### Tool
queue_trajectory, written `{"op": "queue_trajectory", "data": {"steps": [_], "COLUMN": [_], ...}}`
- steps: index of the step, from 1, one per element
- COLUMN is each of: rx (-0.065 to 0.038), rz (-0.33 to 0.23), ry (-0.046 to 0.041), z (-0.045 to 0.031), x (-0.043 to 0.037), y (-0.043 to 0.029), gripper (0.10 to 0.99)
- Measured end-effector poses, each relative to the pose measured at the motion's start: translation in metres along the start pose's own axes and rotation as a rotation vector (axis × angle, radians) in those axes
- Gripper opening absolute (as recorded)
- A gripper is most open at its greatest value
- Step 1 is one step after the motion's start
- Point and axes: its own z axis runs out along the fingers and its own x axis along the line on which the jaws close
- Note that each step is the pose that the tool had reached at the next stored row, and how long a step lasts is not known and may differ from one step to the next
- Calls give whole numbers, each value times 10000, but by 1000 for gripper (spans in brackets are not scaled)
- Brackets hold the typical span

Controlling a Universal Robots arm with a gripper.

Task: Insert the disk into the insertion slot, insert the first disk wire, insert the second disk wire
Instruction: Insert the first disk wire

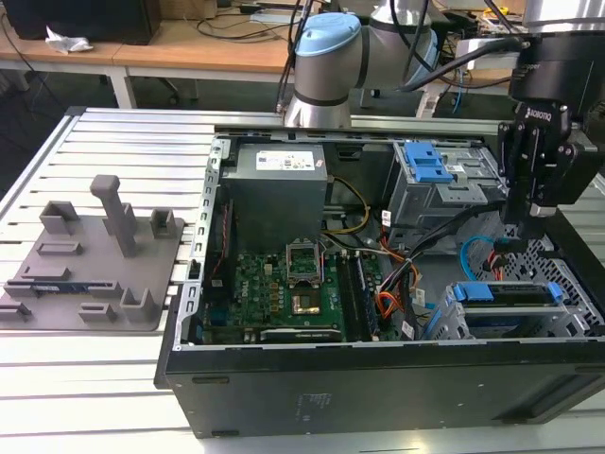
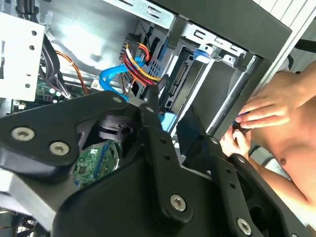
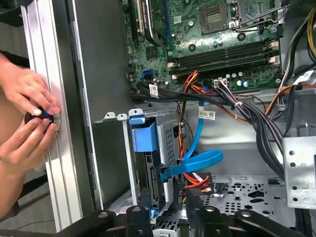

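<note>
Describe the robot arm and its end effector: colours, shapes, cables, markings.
The arm has rounded silver-grey joints with light blue caps. Black cables loop from it to the wrist. The end effector is black and blocky, with small white lettering on its housing. In the second wrist view its black angular link bars carry silver screw heads.

No print on the computer is resolving well enough to transcribe: the white label (image 1: 286, 161) on the power supply (image 1: 274, 203) is showing only faint grey lines, and the paper tag (image 3: 208, 114) on the blue data cable (image 3: 197, 136) and the second tag (image 3: 154, 90) on the black cable bundle (image 3: 197, 97) are showing unreadable specks.
</note>
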Motion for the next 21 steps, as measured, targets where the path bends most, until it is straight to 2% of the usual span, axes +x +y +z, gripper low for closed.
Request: {"op": "queue_trajectory", "data": {"steps": [6,11,16,21], "rx": [46,56,116,119], "rz": [44,52,74,75], "ry": [-1,-1,20,41], "z": [57,146,182,184], "x": [-24,-71,-137,-141], "y": [5,-13,-12,-11], "gripper": [412,412,412,412]}}
